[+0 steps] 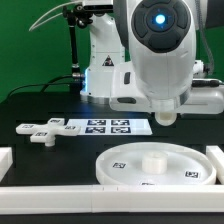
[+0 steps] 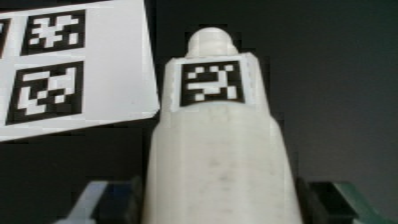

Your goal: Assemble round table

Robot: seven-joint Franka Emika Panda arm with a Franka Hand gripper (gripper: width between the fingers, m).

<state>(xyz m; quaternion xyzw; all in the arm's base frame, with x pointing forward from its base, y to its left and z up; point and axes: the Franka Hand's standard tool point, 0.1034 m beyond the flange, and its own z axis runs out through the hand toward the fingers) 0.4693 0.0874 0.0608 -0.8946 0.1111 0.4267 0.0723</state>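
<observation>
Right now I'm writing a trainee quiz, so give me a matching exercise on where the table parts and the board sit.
Things:
1. round disc
2. leg
3. cross-shaped base
4. marker board

Places:
A. held in the gripper
B. lying just to the exterior view's left of the board
C. beside the white rail
D. flat, printed with several tags

Pairs: 1-C, 2-A, 3-B, 4-D

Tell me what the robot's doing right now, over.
Gripper shut on leg, tag facing wrist camera. Round disc lies flat, no leg fitted. Cross-shaped base loose beside marker board. Nothing seen blocking.
</observation>
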